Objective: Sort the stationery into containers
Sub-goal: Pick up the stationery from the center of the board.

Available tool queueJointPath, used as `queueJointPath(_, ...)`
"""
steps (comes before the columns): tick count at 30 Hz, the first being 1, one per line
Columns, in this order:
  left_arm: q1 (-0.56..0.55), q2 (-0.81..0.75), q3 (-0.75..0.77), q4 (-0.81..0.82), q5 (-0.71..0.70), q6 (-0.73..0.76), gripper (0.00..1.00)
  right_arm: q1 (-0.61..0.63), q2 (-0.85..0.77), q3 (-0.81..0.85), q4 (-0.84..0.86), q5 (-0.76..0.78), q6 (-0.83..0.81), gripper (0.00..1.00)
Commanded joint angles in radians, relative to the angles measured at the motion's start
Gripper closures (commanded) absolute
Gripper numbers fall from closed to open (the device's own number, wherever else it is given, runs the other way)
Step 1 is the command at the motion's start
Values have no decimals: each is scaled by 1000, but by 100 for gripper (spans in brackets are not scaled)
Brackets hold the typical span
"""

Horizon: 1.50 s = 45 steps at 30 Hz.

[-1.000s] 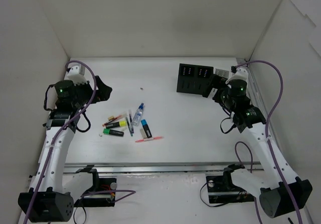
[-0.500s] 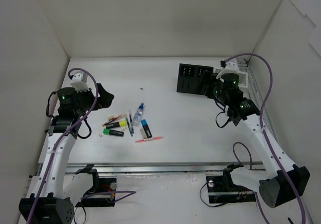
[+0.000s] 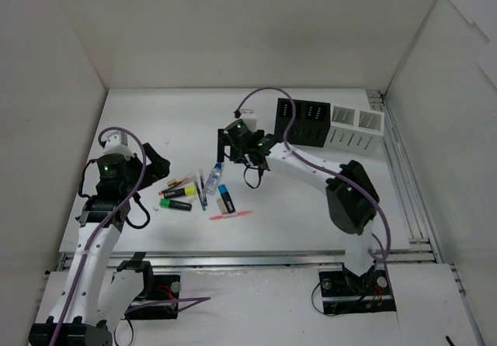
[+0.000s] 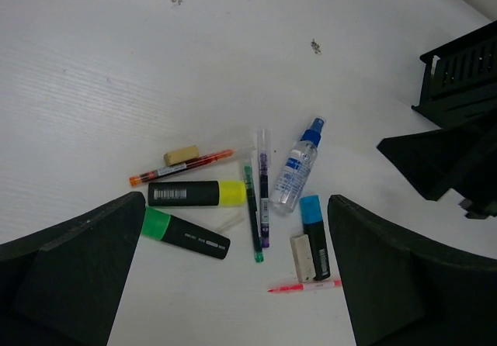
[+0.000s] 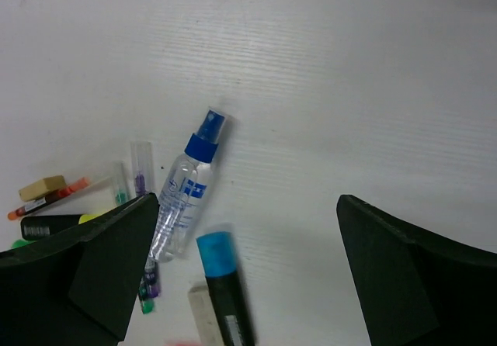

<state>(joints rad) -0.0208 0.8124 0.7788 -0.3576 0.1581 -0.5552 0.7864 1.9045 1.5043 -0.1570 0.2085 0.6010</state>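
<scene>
Hovering with jaws apart above the spray bottle [image 5: 180,198] lying among pens [image 4: 251,210] mid-table, the right gripper [image 3: 231,146] seems poised to pick; next it must descend, close, then carry it to the boxes [image 3: 304,122]. The left gripper [image 3: 158,162] is also apart.

Three cameras, one white table [image 3: 178,121]
Overhead view looks down from behind the near edge; both wrist cameras point downward, much nearer, sharing the clear blue-capped spray bottle [image 5: 184,193].
</scene>
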Motion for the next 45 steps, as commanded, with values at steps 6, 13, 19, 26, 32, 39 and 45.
queueJointPath(6,-8,-58,-38,-3,-124,-97,1,83,247,252,-68,109,128,11)
queueJointPath(13,-18,-25,-41,9,-111,-75,1,100,343,321,-76,65,180,23)
queueJointPath(19,-18,13,-32,3,-114,-58,1,102,404,350,-76,20,213,41)
queueJointPath(26,-18,14,-38,14,-118,-35,1,82,412,370,-73,14,217,84)
queueJointPath(32,-18,36,-38,48,-75,-5,1,28,250,306,205,-67,33,100)
queueJointPath(39,-18,73,-21,97,-6,40,0,-105,0,61,654,-173,-232,100)
queueJointPath(45,-18,114,-1,163,80,80,1,-252,-24,3,924,-164,-467,100)
